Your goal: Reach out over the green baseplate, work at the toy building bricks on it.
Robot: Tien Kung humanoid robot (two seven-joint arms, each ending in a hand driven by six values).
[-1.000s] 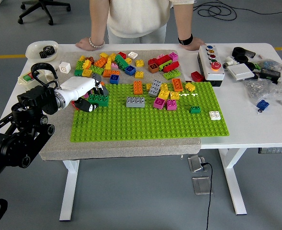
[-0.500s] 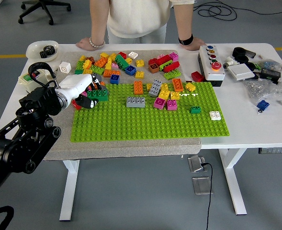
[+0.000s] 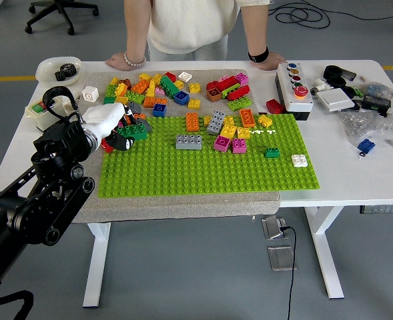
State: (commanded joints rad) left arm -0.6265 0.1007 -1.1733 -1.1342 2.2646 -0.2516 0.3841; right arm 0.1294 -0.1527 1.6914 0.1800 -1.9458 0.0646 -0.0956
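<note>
One black arm comes in from the lower left of the frame and reaches up to the left edge of the green baseplate point(image 3: 203, 170). At its end is the left hand point(image 3: 113, 127), white on top with dark fingers. The fingers are curled around a dark green brick point(image 3: 134, 133), so the hand is gripping it. I think the hand holds the brick this way so it can lift it off or press it down on the studs, because the brick sits right at the plate's upper left corner. The right hand is not in the picture. The baseplate is big, flat and bright green, with rows of little round bumps. It lies in the middle of the frame on a grey mat point(image 3: 89, 200), which likely keeps it from sliding on the white table point(image 3: 343, 180). The near part of the plate is mostly bare. Farther up, near its top edge, sit a grey brick point(image 3: 189, 141), an orange brick point(image 3: 192, 122), pink ones and yellow ones. Beyond the plate, a heap of loose bricks point(image 3: 156, 90) waits on the mat. At the top of the frame a person rests both hands on the far edge of the table.
</note>
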